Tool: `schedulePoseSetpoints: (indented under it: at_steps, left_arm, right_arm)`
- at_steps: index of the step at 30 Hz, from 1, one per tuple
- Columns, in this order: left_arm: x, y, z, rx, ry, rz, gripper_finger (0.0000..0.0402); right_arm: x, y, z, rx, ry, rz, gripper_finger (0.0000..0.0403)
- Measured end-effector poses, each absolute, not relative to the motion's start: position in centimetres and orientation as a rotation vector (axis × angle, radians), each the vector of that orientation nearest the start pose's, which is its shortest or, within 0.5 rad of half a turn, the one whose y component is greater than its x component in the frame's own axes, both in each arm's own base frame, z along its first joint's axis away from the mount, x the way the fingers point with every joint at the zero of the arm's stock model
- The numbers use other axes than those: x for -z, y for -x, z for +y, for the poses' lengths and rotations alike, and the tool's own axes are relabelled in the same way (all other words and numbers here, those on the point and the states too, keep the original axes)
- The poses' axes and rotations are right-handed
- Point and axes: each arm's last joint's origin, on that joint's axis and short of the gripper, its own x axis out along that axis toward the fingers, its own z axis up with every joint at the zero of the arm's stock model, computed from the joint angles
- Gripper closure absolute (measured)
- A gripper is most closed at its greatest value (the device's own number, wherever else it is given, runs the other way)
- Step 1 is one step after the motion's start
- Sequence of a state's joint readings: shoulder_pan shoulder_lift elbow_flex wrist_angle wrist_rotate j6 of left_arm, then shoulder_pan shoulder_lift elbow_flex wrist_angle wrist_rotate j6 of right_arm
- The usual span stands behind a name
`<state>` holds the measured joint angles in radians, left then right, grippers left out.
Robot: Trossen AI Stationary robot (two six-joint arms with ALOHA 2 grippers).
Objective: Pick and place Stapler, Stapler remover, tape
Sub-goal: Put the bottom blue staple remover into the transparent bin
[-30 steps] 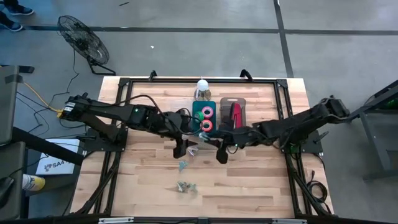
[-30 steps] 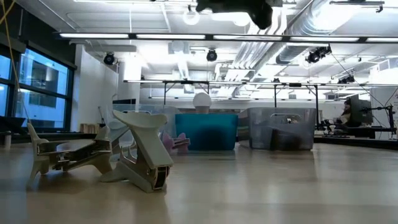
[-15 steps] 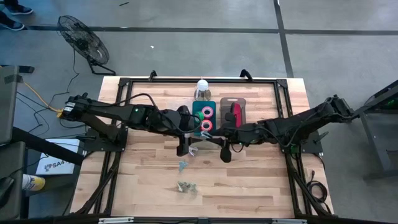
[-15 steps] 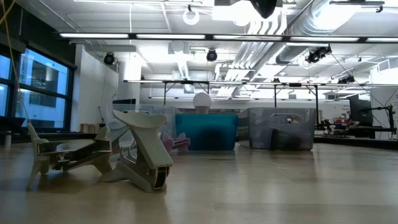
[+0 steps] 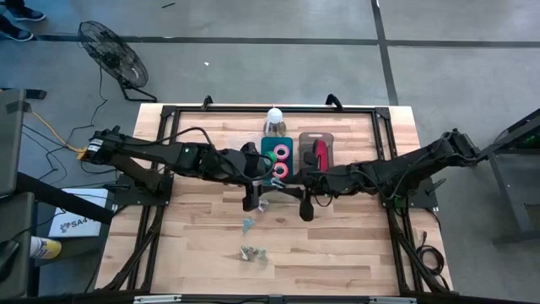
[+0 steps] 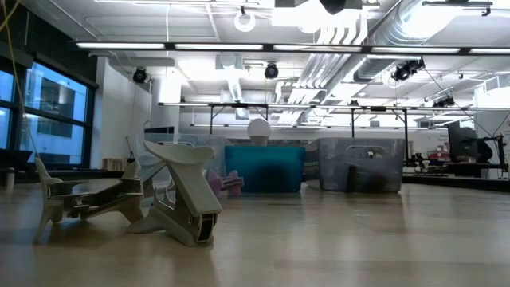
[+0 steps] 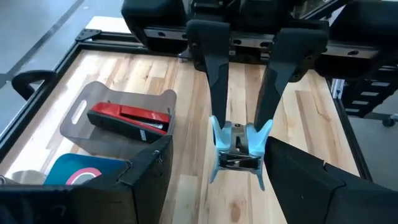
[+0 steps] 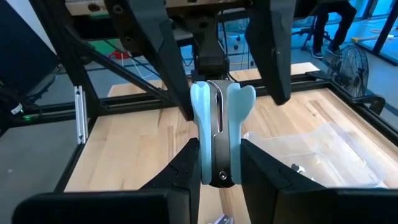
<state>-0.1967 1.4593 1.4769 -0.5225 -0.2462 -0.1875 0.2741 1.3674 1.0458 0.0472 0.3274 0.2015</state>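
Staple remover (image 8: 216, 134) sits clamped between right hand (image 8: 214, 163) fingers.

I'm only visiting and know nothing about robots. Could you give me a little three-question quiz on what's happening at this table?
1. True or false: the red stapler lies loose on the bare wood.
2. Which gripper clamps the light-blue staple remover? A) the left gripper B) the right gripper C) neither
3. Fill in: the tape rolls sit in the ____ tray.

Key
1. False: it lies in the grey tray.
2. B: it is shut on the staple remover, while the left gripper is open, a finger on either side.
3. Teal: the teal tray stands beside the grey one.
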Motion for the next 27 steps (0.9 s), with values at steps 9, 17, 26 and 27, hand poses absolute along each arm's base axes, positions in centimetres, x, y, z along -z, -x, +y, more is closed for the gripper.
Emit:
schedulePoseSetpoints:
  at_steps: [9,17,26,27]
  left_arm:
    - [-38.36,-31.36,-5.6,-0.078,0.104,0.49,0.0163]
    - [-38.35,-31.36,-5.6,-0.076,0.105,0.491,0.0253]
    - [-38.35,-31.33,-5.68,-0.048,0.112,0.496,0.0315]
    - [-38.35,-31.33,-5.68,-0.048,0.112,0.496,0.0315]
  right_arm:
    - [-31.8,-30.31,6.78,0.082,-0.132,0.233,0.0329]
    - [-31.8,-30.37,6.58,0.076,-0.135,0.235,0.0329]
    - [-31.73,-30.35,6.62,0.062,-0.127,0.244,0.0329]
    - [-31.73,-30.35,6.62,0.063,-0.127,0.244,0.0329]
